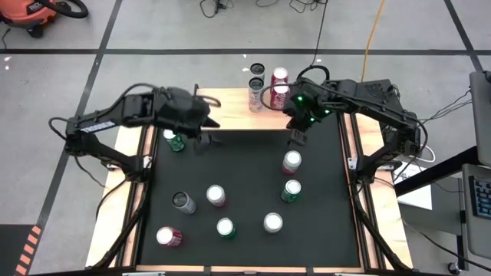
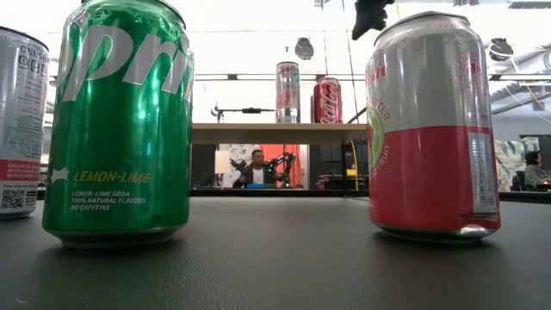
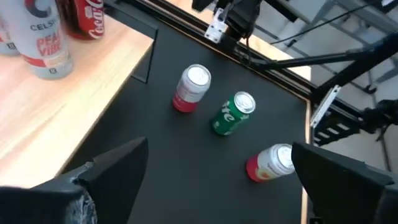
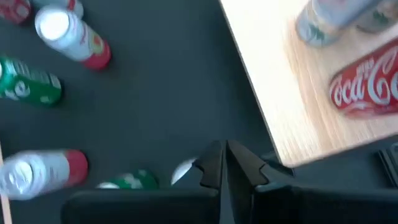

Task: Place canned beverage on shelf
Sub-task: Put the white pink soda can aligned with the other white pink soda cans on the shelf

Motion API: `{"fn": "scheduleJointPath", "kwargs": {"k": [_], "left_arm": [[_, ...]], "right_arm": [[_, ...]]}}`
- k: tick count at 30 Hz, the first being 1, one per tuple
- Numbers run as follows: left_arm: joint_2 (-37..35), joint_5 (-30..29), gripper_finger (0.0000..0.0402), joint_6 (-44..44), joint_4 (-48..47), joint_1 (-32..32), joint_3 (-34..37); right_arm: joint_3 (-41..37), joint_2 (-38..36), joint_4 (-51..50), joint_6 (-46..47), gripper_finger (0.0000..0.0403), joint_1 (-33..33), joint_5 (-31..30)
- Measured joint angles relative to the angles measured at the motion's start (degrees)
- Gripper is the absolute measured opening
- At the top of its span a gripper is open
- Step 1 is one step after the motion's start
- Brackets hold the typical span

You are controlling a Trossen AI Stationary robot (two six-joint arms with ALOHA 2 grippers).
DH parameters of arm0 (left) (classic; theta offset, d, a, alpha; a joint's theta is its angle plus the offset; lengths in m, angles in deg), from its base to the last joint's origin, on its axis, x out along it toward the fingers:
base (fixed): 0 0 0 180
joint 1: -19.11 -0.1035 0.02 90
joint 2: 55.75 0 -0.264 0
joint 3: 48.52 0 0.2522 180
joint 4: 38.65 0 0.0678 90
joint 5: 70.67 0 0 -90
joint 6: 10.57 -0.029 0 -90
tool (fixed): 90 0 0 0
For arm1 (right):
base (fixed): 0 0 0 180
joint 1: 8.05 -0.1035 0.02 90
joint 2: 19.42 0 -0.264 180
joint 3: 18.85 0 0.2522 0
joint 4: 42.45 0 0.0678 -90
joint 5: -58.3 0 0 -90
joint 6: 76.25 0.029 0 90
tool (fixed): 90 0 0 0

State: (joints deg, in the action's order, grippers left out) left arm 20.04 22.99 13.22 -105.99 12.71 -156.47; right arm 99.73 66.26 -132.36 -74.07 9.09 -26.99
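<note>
The shelf (image 1: 230, 100), a low stand with a light wood top, stands at the table's far edge. Several cans stand upright on its right part, among them a tall white can (image 3: 43, 37) and a red cola can (image 4: 367, 84). Several more cans stand on the black mat, including a green one (image 1: 175, 140), a red-and-white one (image 1: 291, 162) and another green one (image 1: 291, 190). My left gripper (image 1: 208, 142) hangs open above the mat just in front of the shelf, nothing between its fingers (image 3: 118, 168). My right gripper (image 1: 295, 139) is shut and empty, above the mat near the shelf's right end.
Wooden side rails (image 1: 126, 192) run along the mat's left and right edges. Nearest the low camera stand a green can (image 2: 120, 120) and a red-and-silver can (image 2: 430, 129). The shelf top's left half (image 1: 219, 103) is bare wood. A person sits in the room beyond the table (image 2: 256, 168).
</note>
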Motion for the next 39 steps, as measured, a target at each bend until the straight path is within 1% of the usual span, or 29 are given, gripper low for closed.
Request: {"fn": "scheduleJointPath", "kwargs": {"k": [2, 4, 7, 8, 17, 22, 31, 36, 39], "left_arm": [[0.2, -4.9, 0.0399, 2.5, 0.0, 2.8, 0.0], [0.4, -8.6, 0.0399, 5.4, 0.0, 4.9, 0.0], [1.1, -12.3, 0.0399, 9.8, 0.3, 7.5, 0.0], [1.4, -12.9, 0.0399, 11.5, 0.3, 8.1, 0.0], [6.1, -11.0, 0.0399, 29.0, 0.2, 14.6, 0.0], [9.1, -11.0, 0.0399, 33.9, 0.2, 17.9, 0.0], [14.0, -10.5, 0.0400, 34.4, -0.8, 20.6, 0.0], [14.0, -5.5, 0.0400, 34.1, -7.4, 20.6, 0.0], [12.8, -3.6, 0.0400, 32.3, -12.3, 20.6, 0.0]], "right_arm": [[0.0, -1.0, -1.9, -1.4, 0.0000, 0.0, 1.0], [-0.2, -2.0, -3.4, -2.6, 0.0000, 0.0, 3.6], [-1.3, -4.3, -3.9, -4.4, 0.0000, -0.1, 7.2], [-1.7, -5.2, -3.9, -5.1, 0.0000, -0.1, 7.6], [-4.7, -12.3, -3.7, -12.4, 0.0000, -0.1, 7.6], [-5.2, -14.4, -3.8, -13.8, 0.0000, 0.0, 7.5], [-5.2, -14.5, -2.3, -10.5, 0.0000, 0.0, 7.4], [-5.2, -14.3, -2.1, -9.9, 0.0000, 0.0, 7.1], [-5.2, -14.2, -2.1, -8.6, 0.0000, 0.0, 7.1]]}}
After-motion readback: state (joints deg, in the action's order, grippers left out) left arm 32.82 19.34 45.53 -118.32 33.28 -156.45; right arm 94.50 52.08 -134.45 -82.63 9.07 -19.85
